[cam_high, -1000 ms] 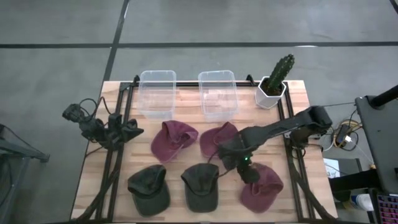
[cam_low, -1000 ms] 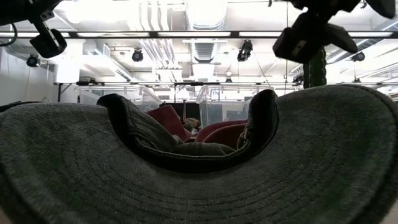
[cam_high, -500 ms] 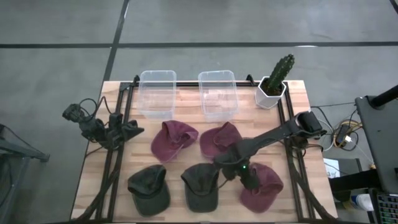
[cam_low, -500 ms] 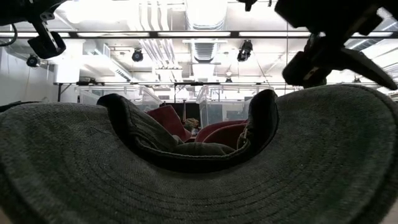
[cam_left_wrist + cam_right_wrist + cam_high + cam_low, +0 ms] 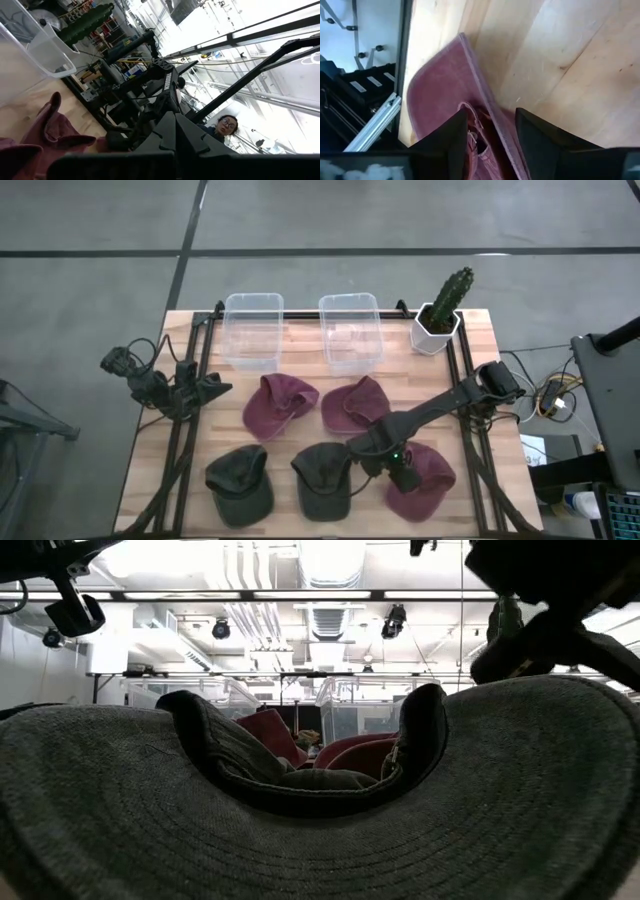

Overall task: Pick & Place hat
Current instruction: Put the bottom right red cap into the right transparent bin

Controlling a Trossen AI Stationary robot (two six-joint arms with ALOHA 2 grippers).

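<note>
Several caps lie on the wooden table. A maroon cap [image 5: 428,480] lies crown up at the near right, two dark grey caps [image 5: 240,482] [image 5: 322,478] lie to its left, and two more maroon caps [image 5: 278,402] [image 5: 355,402] lie mid-table. My right gripper [image 5: 400,470] is open and low over the near-right maroon cap's left edge. In the right wrist view its fingers [image 5: 445,142] stand on either side of the cap's edge [image 5: 485,107]. My left gripper [image 5: 215,390] is shut and empty at the table's left edge. My right gripper comes at the near-right maroon cap from above, slanting toward the near edge, with one finger on each side of the cap's edge [image 5: 492,130]. I cannot tell whether the fingers touch it. The cap lies flat on the table.
Two clear plastic bins [image 5: 252,330] [image 5: 350,330] stand at the far edge, and a cactus in a white pot [image 5: 440,315] stands at the far right. A dark grey cap [image 5: 300,840] fills the foreground of the low view. A person shows beyond the table in the left wrist view [image 5: 225,125].
My right gripper has gone toward the table's near edge and down, from between the caps onto the left edge of the near-right maroon cap. The caps have kept their places.
</note>
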